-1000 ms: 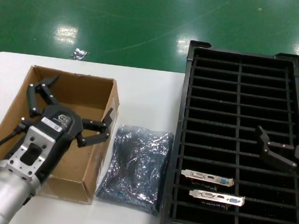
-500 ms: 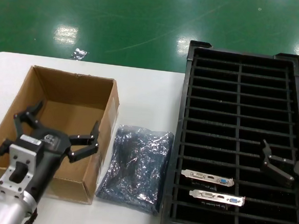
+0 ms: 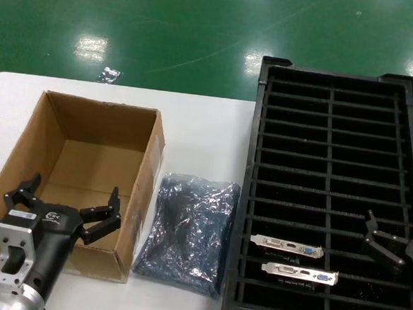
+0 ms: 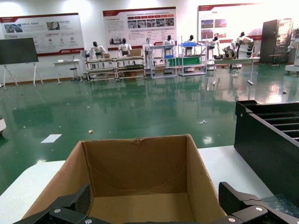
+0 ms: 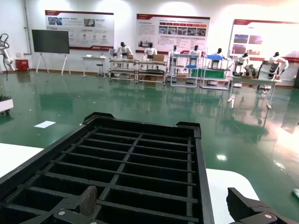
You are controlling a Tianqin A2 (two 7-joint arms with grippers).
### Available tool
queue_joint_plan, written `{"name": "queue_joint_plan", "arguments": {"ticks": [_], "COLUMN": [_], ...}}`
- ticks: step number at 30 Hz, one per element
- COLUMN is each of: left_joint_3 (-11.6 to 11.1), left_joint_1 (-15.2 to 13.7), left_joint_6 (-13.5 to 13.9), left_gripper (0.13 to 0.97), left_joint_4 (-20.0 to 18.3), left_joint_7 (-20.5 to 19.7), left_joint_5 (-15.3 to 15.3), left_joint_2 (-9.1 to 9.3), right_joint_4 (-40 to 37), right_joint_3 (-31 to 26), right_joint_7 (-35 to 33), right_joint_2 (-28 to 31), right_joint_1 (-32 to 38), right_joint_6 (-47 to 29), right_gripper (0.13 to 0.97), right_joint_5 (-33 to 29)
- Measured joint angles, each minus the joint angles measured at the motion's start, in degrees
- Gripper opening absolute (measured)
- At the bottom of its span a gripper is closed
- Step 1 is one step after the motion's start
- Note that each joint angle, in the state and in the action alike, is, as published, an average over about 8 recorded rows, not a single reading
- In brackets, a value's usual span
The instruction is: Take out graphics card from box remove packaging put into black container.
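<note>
Left pincer [image 3: 62, 207] gapes empty over brown box [image 3: 85, 168]; silver-bracketed graphics card [image 3: 287, 245] sits slotted.

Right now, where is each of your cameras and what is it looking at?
Head view: from my head, looking down at the box, the packaging, the black container; both grippers show, left gripper, right gripper.
Left wrist view: from my left wrist, looking into the box; open fingertips show.
Right wrist view: from my right wrist, over the black container; open fingertips show.
Head and left wrist share the box.
</note>
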Motion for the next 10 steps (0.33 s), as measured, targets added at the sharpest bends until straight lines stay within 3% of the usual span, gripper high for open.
{"name": "queue_joint_plan", "arguments": {"ticks": [10], "left_joint_3": [0.01], "left_joint_1": [0.03], "left_joint_6": [-0.06], "left_gripper": [0.966], "left_joint_4": [0.04], "left_joint_7": [0.03], "left_joint_5": [-0.12], "left_joint_2": [0.0], "right_joint_4": [-0.01], "right_joint_3": [-0.02], "right_joint_7": [-0.05], "right_joint_2": [-0.03], "right_joint_1": [-0.03], "right_joint_6": [0.07], "right_gripper": [0.966], "right_joint_5": [-0.01]}}
